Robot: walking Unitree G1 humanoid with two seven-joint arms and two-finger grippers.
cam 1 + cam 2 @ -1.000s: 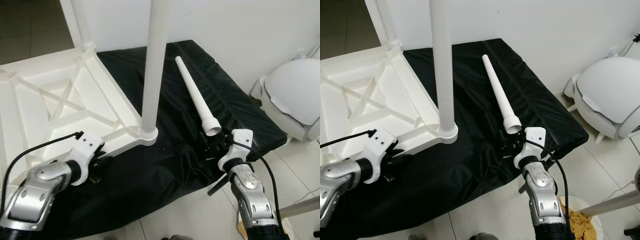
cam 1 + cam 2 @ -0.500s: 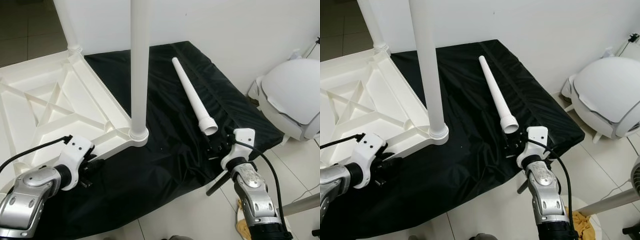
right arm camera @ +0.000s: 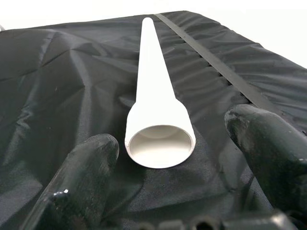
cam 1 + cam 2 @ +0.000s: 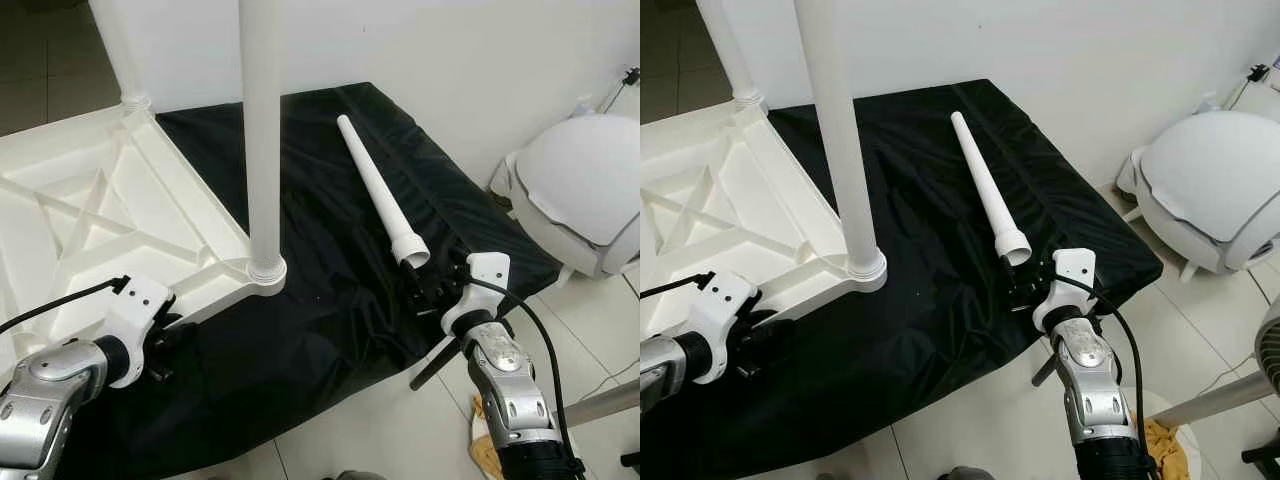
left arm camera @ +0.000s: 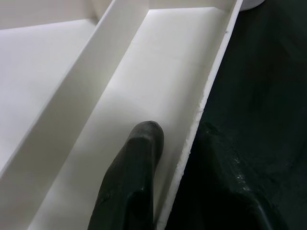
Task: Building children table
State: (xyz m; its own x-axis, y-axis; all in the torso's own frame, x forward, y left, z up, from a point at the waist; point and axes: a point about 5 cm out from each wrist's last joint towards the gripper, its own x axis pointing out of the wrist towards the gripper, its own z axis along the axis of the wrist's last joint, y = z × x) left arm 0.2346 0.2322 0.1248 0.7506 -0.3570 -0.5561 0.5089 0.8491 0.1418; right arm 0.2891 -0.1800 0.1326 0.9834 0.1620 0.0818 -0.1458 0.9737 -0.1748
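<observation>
**Asker:** While the robot bends over the dark cloth, what is each arm doing?

**Describer:** The right gripper (image 3: pixel 160 179) sits at the wide, hollow end of a loose white table leg (image 4: pixel 378 187) lying on the black cloth (image 4: pixel 330 310). Its two fingers (image 3: pixel 79 177) are spread wide, one on each side of the leg's mouth, holding nothing. The left gripper (image 4: pixel 165 350) is at the near rim of the upturned white tabletop (image 4: pixel 90 230); one finger (image 5: pixel 132 177) rests inside the rim channel, the other outside on the cloth, so it straddles the edge. Whether it is squeezing cannot be told.

**Asker:** How should the grasp go?

**Describer:** Probably by easing forward until the flared collar lies between the fingers, then closing squarely so the round leg does not roll or slip.

**Asker:** What else is nearby?

**Describer:** One fitted leg (image 4: pixel 262 130) stands upright at the near corner and another (image 4: pixel 118 50) at the far corner. A white domed appliance (image 4: pixel 580 180) sits on the floor to the right, near the wall. The upright leg stands between the loose leg and the tabletop's other corners, so carrying the loose one across would mean going around it.
</observation>
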